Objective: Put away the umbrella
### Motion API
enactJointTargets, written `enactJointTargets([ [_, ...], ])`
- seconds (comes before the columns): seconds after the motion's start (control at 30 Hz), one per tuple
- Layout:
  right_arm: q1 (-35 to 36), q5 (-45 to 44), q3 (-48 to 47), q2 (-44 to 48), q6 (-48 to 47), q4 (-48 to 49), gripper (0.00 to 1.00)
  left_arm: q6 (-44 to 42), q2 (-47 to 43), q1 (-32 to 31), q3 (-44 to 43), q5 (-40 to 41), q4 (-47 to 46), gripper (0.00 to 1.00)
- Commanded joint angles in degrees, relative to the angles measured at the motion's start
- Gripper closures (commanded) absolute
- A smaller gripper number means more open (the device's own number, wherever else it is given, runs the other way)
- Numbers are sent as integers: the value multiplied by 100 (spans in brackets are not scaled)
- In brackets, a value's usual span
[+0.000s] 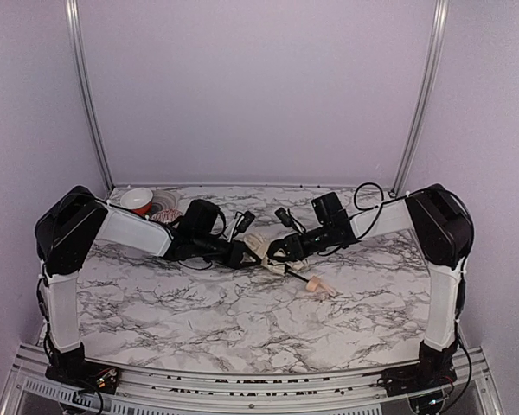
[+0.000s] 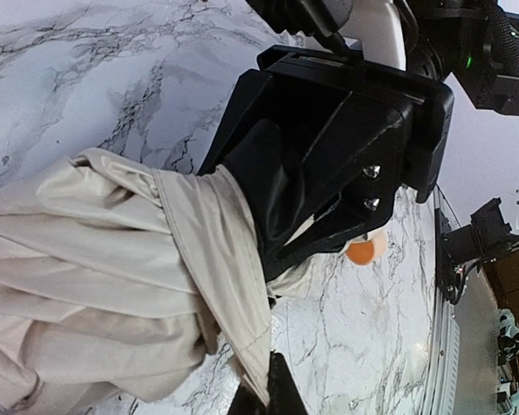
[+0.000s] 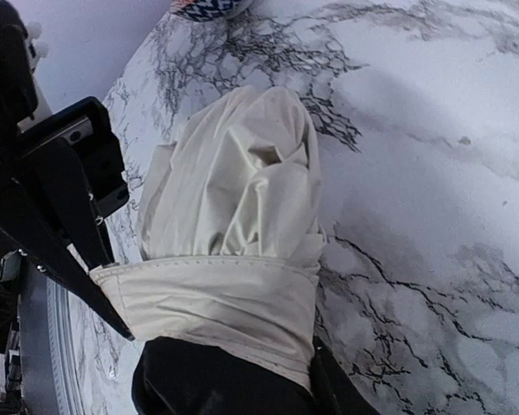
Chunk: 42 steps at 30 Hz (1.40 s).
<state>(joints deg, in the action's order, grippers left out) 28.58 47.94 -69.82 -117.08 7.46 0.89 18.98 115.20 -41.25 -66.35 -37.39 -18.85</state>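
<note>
The umbrella (image 1: 266, 255) lies mid-table (image 1: 199, 316) between the left gripper (image 1: 241, 254) and right gripper (image 1: 277, 252). The top and left wrist views show us its knob (image 1: 322, 286), pointing near-right. From the left wrist we see the left jaws clenched on the cream hem. From the right wrist we see the right jaws grasping the bunched canopy.

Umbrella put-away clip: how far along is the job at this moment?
Done: the umbrella is collapsed into a cream bundle on the table. In hand: the strap is around it, the left gripper pinching its end and the right gripper clamping the bundle nearer the handle. Remaining: fastening the strap, not visibly closed; no storage spot shows.
</note>
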Motion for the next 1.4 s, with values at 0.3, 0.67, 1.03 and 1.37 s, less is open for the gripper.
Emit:
enactJointTargets([
  [0.3,-334,-1041,207,93,1666,1833,100,1071,666,-119,295,-535,-877,100],
  [0.67,-256,-954,287,115,1749,2146,100,2669,1889,151,358,-476,-2209,100],
  [1.03,17,141,633,527,2125,3763,100,4345,2455,165,227,-737,-4032,100],
  [1.37,421,2191,455,979,2088,4477,100,4592,1984,189,702,-674,-5572,100],
])
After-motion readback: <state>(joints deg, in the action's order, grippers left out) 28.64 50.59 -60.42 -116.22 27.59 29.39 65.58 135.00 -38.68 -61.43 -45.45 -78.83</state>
